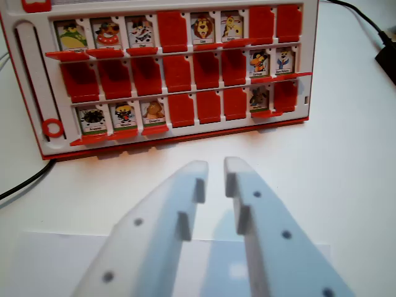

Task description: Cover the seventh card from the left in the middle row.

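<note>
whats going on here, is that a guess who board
A robot arm's white pincer hovers over the white table just in front of a red and white flip-card game board, holding nothing, its jaws slightly apart. In the middle row most cards are covered by red flaps; the seventh card from the left shows its picture, as does the eighth card.

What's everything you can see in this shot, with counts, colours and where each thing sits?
Game board: one, red and white, top of the wrist view.
Uncovered picture cards: eleven, five in the top row, two in the middle row, four in the bottom row.
Covered slots: thirteen, red flaps.
Table: one, white.
Cables: two, black, lower left and upper right.
Black object: one, right edge, cut off.
Gripper: one, white, bottom centre, jaws slightly apart, holding nothing.
</note>
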